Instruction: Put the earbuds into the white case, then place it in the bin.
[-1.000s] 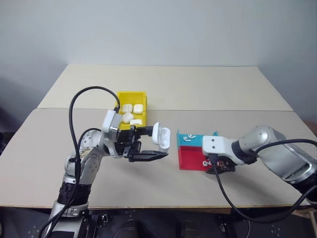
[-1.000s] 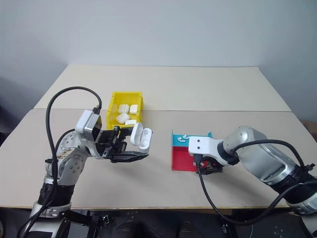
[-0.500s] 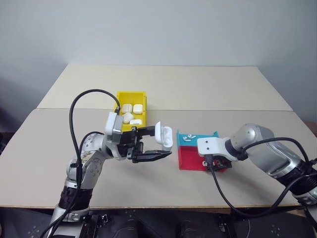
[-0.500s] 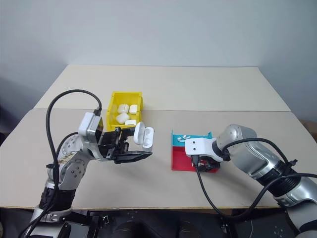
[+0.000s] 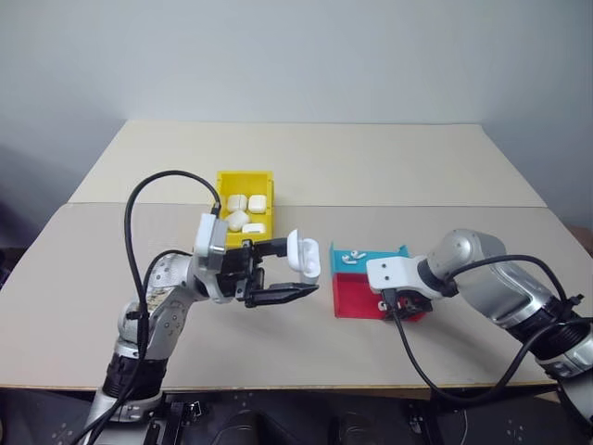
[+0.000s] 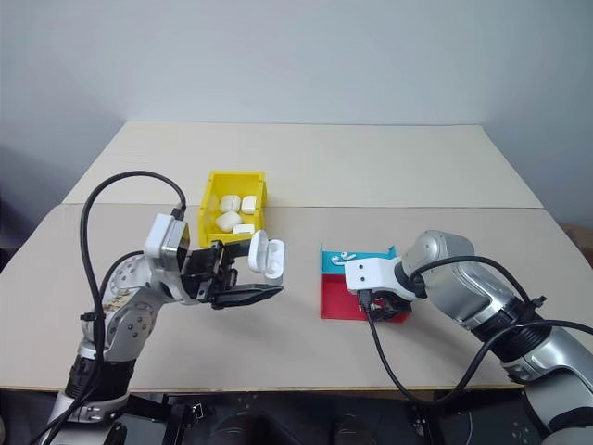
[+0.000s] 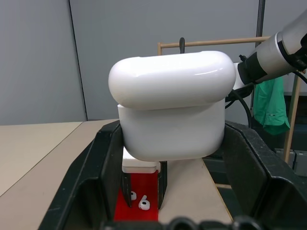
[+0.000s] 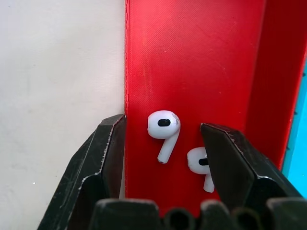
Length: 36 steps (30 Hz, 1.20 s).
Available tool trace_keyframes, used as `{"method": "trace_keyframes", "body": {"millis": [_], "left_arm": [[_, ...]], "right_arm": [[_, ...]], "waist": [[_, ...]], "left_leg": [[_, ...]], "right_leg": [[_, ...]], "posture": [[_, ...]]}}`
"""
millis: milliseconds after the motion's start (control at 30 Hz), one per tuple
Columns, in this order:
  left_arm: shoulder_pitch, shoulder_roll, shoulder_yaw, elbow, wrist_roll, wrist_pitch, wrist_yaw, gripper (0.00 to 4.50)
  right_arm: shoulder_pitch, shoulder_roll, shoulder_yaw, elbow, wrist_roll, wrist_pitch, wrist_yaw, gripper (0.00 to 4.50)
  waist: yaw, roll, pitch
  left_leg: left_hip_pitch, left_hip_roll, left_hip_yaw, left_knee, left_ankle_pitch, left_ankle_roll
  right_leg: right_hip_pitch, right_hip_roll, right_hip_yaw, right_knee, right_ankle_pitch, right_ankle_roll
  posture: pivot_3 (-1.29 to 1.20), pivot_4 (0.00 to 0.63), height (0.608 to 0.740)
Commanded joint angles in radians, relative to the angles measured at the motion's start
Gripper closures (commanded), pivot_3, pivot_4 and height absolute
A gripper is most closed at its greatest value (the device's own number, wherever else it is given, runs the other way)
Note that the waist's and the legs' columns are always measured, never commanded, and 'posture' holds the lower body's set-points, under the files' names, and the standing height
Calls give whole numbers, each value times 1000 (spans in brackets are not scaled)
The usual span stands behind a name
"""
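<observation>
The left gripper [image 5: 278, 271] was clamped on the white case [image 5: 303, 255], holding it above the table [image 5: 371, 176] at the middle left of the frame, with the lid tipped up so the case stood open. In the left wrist view the white case sat wedged between the two black fingers [image 7: 93, 177], its lid a rounded slab over the body.

The right gripper [image 8: 163, 153] pointed steeply down over the red half of the red-and-teal tray [image 5: 357, 295], at the middle right of the frame. Its fingers stood apart — one at the tray's edge by the bare table, the other over the red floor — with one of the earbuds [image 8: 164, 128] lying between them and a second partly hidden just beside the far finger. Whether the fingers touched that earbud could not be told. More earbuds lay in the teal part of the tray.

The bin [image 5: 246, 178] stood behind the left gripper, in the upper left middle of the frame, with several white cases already inside. The table was pale tan, made of two boards with a seam across — a plain grey wall rose behind it.
</observation>
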Motion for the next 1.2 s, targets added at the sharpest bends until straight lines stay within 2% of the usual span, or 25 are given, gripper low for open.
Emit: {"method": "trace_keyframes", "body": {"millis": [33, 133, 267, 400, 533, 600, 633, 733, 800, 867, 1067, 1200], "left_arm": [[1, 8, 6, -42, -21, -13, 6, 1736], [0, 10, 5, -41, -22, -12, 5, 1736], [0, 14, 5, -42, -31, -4, 1, 1736], [10, 38, 1, -59, -69, 31, -33, 1736], [-2, 54, 4, -54, -95, 43, -57, 1736], [-17, 54, 6, -41, -100, 45, -56, 1736], [-28, 48, 6, -34, -101, 44, -54, 1736], [-48, 41, 8, -20, -108, 44, -57, 1736], [-66, 37, 8, -8, -113, 48, -61, 1736], [-85, 33, 7, 9, -113, 50, -65, 1736], [-146, 2, -8, 58, -102, 41, -73, 1736], [-174, -30, -19, 84, -81, 29, -65, 1736]], "right_arm": [[4, 1, -31, -15, -12, -14, 7, 2855], [11, 2, -35, -23, -15, -2, 8, 3829], [31, -3, -50, -48, -7, 7, 7, 3876], [53, -6, -122, -113, 77, 74, 41, 3876], [73, -22, -243, -210, 219, 187, 67, 3876], [74, -2, -344, -247, 332, 289, 63, 3876], [86, 32, -446, -268, 419, 337, 48, 3876], [150, 159, -689, -319, 592, 304, -38, 3876], [177, 297, -838, -348, 703, 251, -146, 3876], [177, 396, -923, -381, 791, 242, -249, 3876], [120, 532, -1006, -426, 1043, 282, -515, 3876], [121, 543, -939, -450, 1092, 263, -601, 3876]], "waist": [[0, 0, 0], [-1, 0, 0], [0, 0, 0], [-1, 0, 0], [0, 0, 0], [1, 0, 0], [1, 0, 0], [4, 0, 0], [4, 0, 0], [3, 0, 0], [1, 0, 0], [1, 1, 0]], "left_leg": [[0, 0, 0, 0, 0, 0], [1, 0, 0, 0, 0, 0], [1, 0, 0, 0, 0, 0], [1, 0, 0, 0, 0, 0], [0, 0, 0, 0, 0, 0], [0, 0, -1, 0, 0, 0], [0, 0, -1, 0, 0, 0], [0, 0, -1, -1, 0, 1], [0, 0, -2, -1, 0, 0], [0, 0, -1, 0, 0, 0], [1, 0, -1, -1, 0, 0], [1, 0, -1, -2, 0, 0]], "right_leg": [[0, 0, 0, 0, 0, 0], [1, 0, 0, 0, 0, 0], [1, 0, 0, 0, 0, 0], [0, 0, 0, 0, 0, 0], [0, 0, 0, 0, 0, 0], [0, 0, 0, 0, 0, 0], [1, 0, 0, 0, 0, 0], [1, 0, -1, -1, 0, 0], [2, 0, -2, -2, 0, 0], [2, 0, -1, 0, 0, 0], [1, 0, -1, 0, 0, 0], [1, 0, -1, 0, 0, 0]], "posture": [[0, 150, 740], [0, 150, 740], [0, 150, 740], [0, 150, 740], [0, 150, 740], [0, 150, 740], [0, 150, 740], [0, 150, 740], [0, 150, 740], [0, 150, 740], [0, 150, 740], [0, 150, 740]]}}
